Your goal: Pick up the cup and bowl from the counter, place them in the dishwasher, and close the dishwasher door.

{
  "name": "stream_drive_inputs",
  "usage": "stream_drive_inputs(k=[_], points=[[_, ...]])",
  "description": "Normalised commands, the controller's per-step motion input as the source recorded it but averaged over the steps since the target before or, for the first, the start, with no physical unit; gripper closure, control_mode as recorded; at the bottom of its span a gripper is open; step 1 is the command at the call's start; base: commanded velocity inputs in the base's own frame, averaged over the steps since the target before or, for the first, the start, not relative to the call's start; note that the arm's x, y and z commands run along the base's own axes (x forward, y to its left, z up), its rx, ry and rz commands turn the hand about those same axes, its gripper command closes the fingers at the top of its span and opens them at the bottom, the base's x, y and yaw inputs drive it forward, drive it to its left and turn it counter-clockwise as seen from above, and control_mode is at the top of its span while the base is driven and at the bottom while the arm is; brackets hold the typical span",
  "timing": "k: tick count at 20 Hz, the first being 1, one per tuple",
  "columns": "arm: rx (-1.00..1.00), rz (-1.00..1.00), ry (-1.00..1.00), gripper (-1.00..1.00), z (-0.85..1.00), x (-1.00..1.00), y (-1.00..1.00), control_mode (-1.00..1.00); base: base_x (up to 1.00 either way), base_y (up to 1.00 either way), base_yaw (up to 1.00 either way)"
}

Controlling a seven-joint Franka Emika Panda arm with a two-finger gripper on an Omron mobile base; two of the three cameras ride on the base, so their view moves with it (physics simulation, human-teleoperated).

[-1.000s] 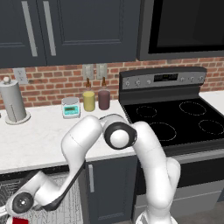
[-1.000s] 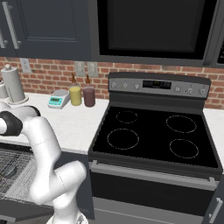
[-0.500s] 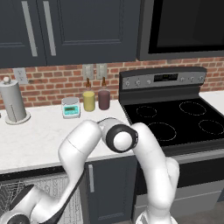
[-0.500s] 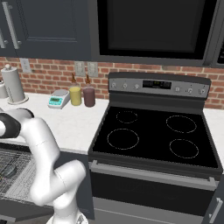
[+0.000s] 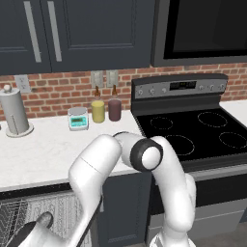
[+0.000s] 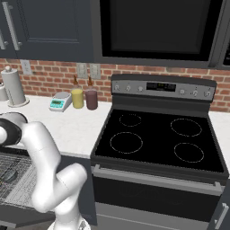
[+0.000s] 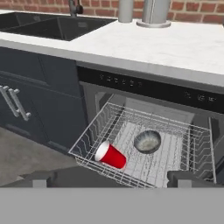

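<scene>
Already loaded: cup and bowl in the rack, door down

Gripper [image 7: 112, 178] open and empty, its two dark fingertips [image 7: 40, 178] standing wide apart at the bottom of the hand view, just short of the pulled-out wire rack [image 7: 144, 148] of the dishwasher [image 7: 144, 89]. Cup [image 7: 110, 155] lies on its side in the near left part of the rack, white rim pointing left. Bowl [image 7: 147, 141] sits just beside it to the right and a bit farther back, tilted, hollow facing the camera; the two look apart, not touching. Dishwasher door [image 7: 83, 177] is dropped open as a dark panel under the rack's front edge. Black control strip runs above the rack opening, right under the counter [image 7: 175, 48]. Navy cabinet doors with silver handles [image 7: 15, 103] are left of the dishwasher, sink [image 7: 48, 26] sunk in the counter above them. In the left base view the arm [image 5: 96, 173] reaches down low left over the rack, with the paper towel roll [image 5: 14, 111], scale [image 5: 78, 118], yellow jar [image 5: 98, 111] and maroon jar [image 5: 115, 109] standing along the brick wall and the stove [image 5: 193, 130] to the right.
</scene>
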Motion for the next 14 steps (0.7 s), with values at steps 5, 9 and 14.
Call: stream_drive_inputs(k=[5, 9, 14], points=[[0.0, -0.33, -0.01, -1.0, 0.31, -0.82, -0.42, -1.0, 0.0, 0.0, 0.0], [0.01, -0.42, 0.0, -1.0, -0.08, -0.93, -0.46, -1.0, 0.0, 0.0, 0.0], [0.03, -0.25, -0.01, -1.0, -0.56, -0.2, -0.53, -1.0, 0.0, 0.0, 0.0]])
